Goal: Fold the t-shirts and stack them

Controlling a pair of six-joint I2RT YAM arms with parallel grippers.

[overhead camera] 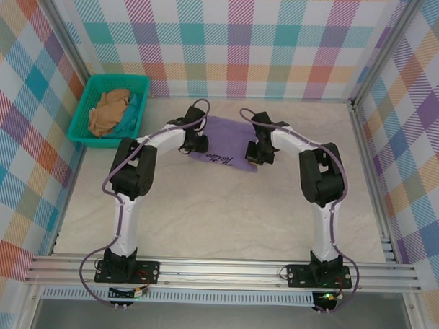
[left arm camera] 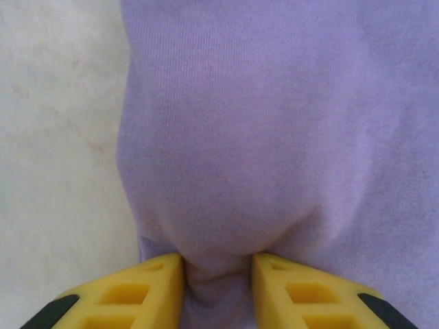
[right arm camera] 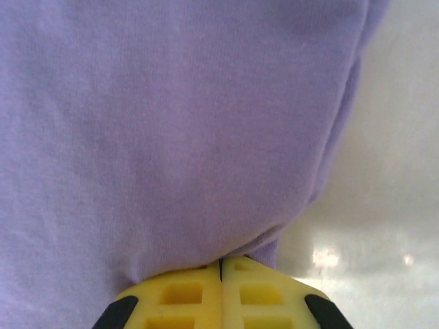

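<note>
Right of the teal plastic mesh basket (overhead camera: 118,79), out on the pale marbled table (overhead camera: 225,215), the soft lavender-purple t-shirt (overhead camera: 224,138) lies folded flat, its dark script mark on the side nearest the arm bases. Inside that basket sits a crumpled tan t-shirt (overhead camera: 109,110). The left gripper (overhead camera: 195,143) (left arm camera: 217,264) is at the purple cloth's basket-side edge, its yellow fingers (left arm camera: 137,291) clenched on a bunched pinch of fabric. The right gripper (overhead camera: 257,153) (right arm camera: 221,264) is at the edge farther from the basket. Its fingers are pressed flush together and the hem is drawn into their tips, so it seems to nip a thin fold. I judge this the moving of the already folded cloth, with both side edges grasped. Next, both arms should slide the cloth evenly to the back of the table so neither pinch slips.
</note>
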